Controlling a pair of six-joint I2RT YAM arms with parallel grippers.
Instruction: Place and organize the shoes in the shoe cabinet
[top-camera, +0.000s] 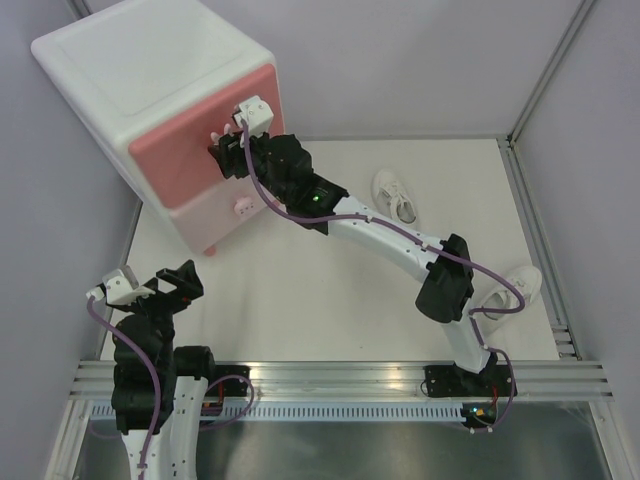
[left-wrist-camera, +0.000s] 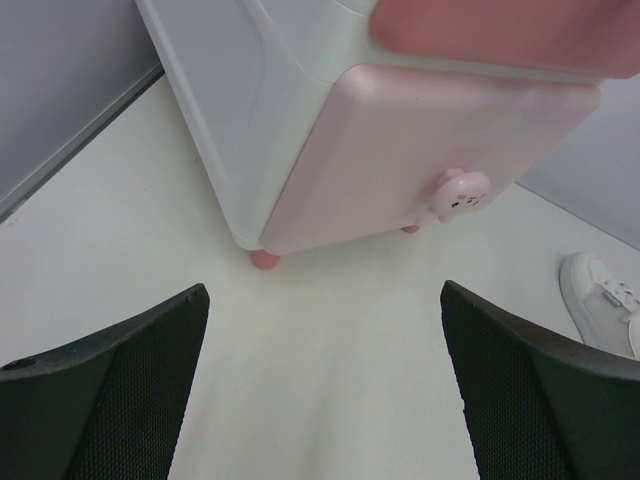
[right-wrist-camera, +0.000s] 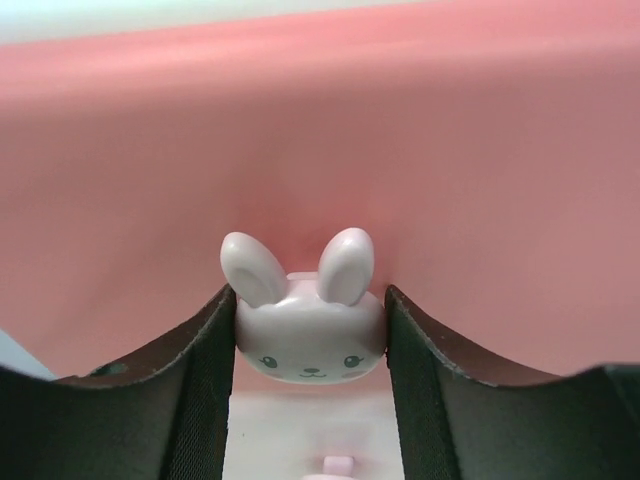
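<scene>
The white shoe cabinet (top-camera: 130, 70) stands at the back left with both drawers closed: darker pink upper front (top-camera: 200, 140), pale pink lower front (left-wrist-camera: 400, 150). My right gripper (top-camera: 222, 150) is shut on the upper drawer's bunny knob (right-wrist-camera: 308, 325), a finger pressed on each side. The lower bunny knob (left-wrist-camera: 458, 195) is free. One white sneaker (top-camera: 395, 195) lies on the table mid-right, also showing in the left wrist view (left-wrist-camera: 605, 300). A second sneaker (top-camera: 515, 285) lies at the right, partly behind the right arm. My left gripper (top-camera: 165, 280) is open and empty near the front left.
Grey walls enclose the white table (top-camera: 330, 300) on the left, back and right. A metal rail (top-camera: 340, 375) runs along the near edge at the arm bases. The cabinet's pink feet (left-wrist-camera: 264, 259) rest on the table.
</scene>
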